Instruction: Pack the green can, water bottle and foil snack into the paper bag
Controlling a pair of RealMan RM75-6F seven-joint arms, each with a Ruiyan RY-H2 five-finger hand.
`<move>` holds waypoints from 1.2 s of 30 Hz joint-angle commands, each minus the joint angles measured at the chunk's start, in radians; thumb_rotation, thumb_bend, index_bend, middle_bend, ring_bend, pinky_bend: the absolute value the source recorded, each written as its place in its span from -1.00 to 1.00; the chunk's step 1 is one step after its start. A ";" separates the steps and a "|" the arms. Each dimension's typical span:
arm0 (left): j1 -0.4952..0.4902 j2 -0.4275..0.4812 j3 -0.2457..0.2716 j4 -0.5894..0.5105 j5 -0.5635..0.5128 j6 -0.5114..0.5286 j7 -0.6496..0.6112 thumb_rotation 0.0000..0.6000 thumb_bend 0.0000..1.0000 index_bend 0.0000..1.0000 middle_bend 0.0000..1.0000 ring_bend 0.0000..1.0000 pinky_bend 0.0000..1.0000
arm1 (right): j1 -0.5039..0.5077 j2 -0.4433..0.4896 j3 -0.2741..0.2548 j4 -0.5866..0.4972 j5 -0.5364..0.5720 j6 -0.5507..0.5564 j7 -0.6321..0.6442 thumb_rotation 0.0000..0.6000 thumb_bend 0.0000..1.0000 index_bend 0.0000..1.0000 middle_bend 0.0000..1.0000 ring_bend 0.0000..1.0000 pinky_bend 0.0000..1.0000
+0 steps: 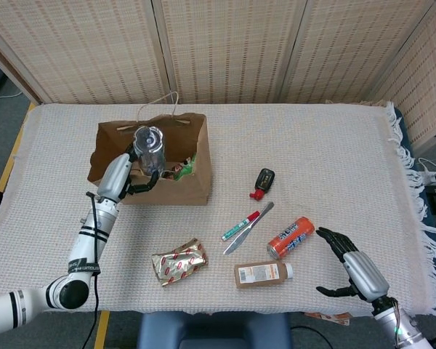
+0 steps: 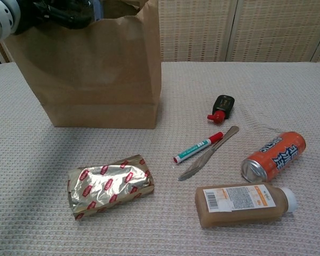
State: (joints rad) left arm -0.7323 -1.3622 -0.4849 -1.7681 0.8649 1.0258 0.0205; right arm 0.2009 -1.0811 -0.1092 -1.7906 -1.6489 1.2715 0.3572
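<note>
The left hand (image 1: 131, 173) grips the clear water bottle (image 1: 149, 149) upright over the mouth of the paper bag (image 1: 174, 185), which stands near the table's far left corner (something green shows inside). Lowering it straight, clear of the bag's rim, should avoid tipping the bag. The foil snack (image 2: 109, 185) lies near the front edge. The right hand (image 1: 346, 263) rests open, holding nothing.

Backdrop: woven screen (image 1: 225, 47) behind cloth-covered surface (image 1: 334, 145).
Screen in beige panels with pale frames; cloth (image 2: 288, 85) cream, waffle-textured, fringed at one edge; grey floor (image 1: 3, 120) beside; even light.
</note>
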 commanded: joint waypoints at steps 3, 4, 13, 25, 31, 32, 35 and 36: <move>-0.002 0.007 0.006 -0.001 0.033 0.009 -0.034 1.00 -0.20 -1.00 -1.00 -1.00 -0.74 | 0.000 0.000 0.000 -0.002 0.002 -0.001 -0.003 1.00 -1.00 -1.00 -1.00 -1.00 -1.00; -0.001 0.009 0.007 -0.003 0.034 0.010 -0.039 1.00 -0.20 -1.00 -1.00 -1.00 -0.74 | -0.001 0.000 0.000 -0.002 0.002 -0.001 -0.003 1.00 -1.00 -1.00 -1.00 -1.00 -1.00; 0.037 0.002 -0.014 -0.016 0.084 0.126 -0.106 1.00 -0.03 -0.69 -0.85 -0.86 -0.58 | -0.004 0.001 0.000 0.001 -0.001 0.008 0.000 1.00 -1.00 -1.00 -1.00 -1.00 -1.00; 0.205 0.117 0.009 0.028 0.210 0.267 -0.253 1.00 0.19 0.11 0.15 0.00 0.19 | -0.005 -0.003 0.002 0.004 -0.001 0.012 -0.006 1.00 -1.00 -1.00 -1.00 -1.00 -1.00; 0.315 0.190 0.155 0.124 0.448 0.327 -0.330 1.00 0.20 0.11 0.15 0.00 0.19 | -0.007 -0.005 0.001 0.006 0.002 0.011 -0.011 1.00 -1.00 -1.00 -1.00 -1.00 -1.00; 0.333 0.196 0.201 0.173 0.530 0.351 -0.341 1.00 0.20 0.10 0.14 0.00 0.19 | -0.007 -0.006 0.002 0.005 0.003 0.011 -0.013 1.00 -1.00 -1.00 -1.00 -1.00 -1.00; 0.358 0.203 0.330 0.344 0.765 0.419 -0.339 1.00 0.18 -0.05 0.00 -0.10 0.12 | -0.007 -0.006 0.001 0.003 0.006 0.007 -0.017 1.00 -1.00 -1.00 -1.00 -1.00 -1.00; 0.361 0.204 0.370 0.400 0.835 0.436 -0.332 1.00 0.15 -0.27 -0.17 -0.25 -0.01 | -0.007 -0.006 0.001 0.003 0.007 0.006 -0.018 1.00 -1.00 -1.00 -1.00 -1.00 -1.00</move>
State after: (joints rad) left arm -0.4248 -1.1852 -0.2861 -1.5764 1.4300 1.3717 -0.2934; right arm 0.1937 -1.0869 -0.1084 -1.7879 -1.6417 1.2778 0.3386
